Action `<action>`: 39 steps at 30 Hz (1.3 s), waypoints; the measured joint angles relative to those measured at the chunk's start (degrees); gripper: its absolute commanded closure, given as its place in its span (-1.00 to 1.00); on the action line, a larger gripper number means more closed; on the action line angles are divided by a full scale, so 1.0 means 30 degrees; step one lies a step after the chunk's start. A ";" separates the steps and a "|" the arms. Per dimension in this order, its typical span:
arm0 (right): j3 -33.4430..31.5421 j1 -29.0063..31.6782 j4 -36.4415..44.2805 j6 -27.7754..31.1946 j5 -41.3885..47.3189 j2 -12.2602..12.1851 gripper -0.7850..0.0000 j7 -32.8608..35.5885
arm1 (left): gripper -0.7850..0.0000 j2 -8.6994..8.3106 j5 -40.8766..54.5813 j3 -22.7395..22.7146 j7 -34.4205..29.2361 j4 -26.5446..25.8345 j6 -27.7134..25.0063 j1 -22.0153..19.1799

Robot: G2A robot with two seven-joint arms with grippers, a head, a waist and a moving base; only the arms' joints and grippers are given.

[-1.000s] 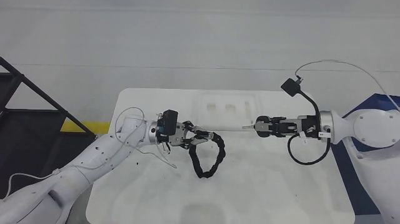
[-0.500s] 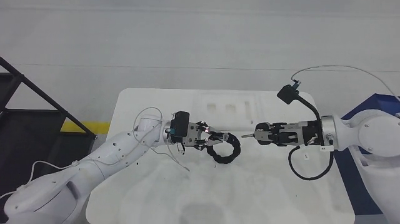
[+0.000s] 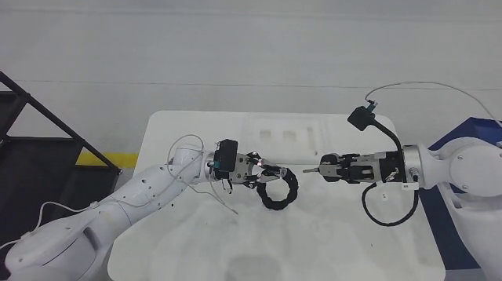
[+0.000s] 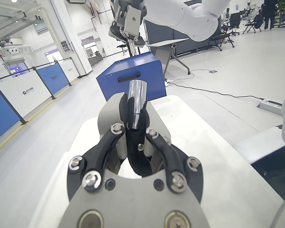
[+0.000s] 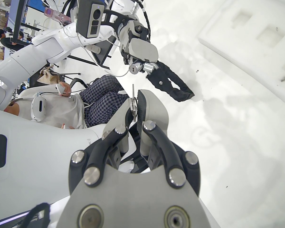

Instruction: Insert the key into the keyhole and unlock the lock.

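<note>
One key (image 5: 133,93), one lock (image 4: 137,100)

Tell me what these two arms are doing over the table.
The left gripper is shut on the lock, gripping its metal cylinder over the table, with the black cable loop hanging below. The right gripper is shut on the key, its blade pointed toward the keyhole. A gap separates them, so the key is not yet inserted.

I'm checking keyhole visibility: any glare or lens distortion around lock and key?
Left wrist view: bright reflections streak the chrome lock; wide-lens stretch toward edges. Right wrist view: keyhole shows plainly, no washout; key is edge-on. Top view: even light.
</note>
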State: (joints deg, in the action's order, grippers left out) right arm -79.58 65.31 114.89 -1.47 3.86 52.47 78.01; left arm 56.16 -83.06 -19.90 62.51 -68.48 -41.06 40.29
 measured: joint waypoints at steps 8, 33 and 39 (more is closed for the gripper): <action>0.0156 0.0241 0.1578 -0.1127 -0.1817 -0.0249 1.00 0.0542 | 1.00 0.0306 -0.0297 -0.0419 -0.0287 -0.0002 0.1549 0.1021; 0.3702 -0.2120 0.2622 -0.3922 -0.5609 -0.0344 1.00 0.0647 | 1.00 0.2388 -0.0855 -0.0731 0.0550 0.1869 0.2174 0.1448; 0.3837 -0.2258 0.2698 -0.3860 -0.6087 -0.0426 1.00 0.0824 | 1.00 0.2614 -0.0805 -0.0923 0.0951 0.2281 0.1359 0.1598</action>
State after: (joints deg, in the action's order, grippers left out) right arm -68.07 58.53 122.99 -13.05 -14.40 51.19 80.49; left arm 64.01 -85.48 -22.67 65.36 -61.63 -36.98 45.09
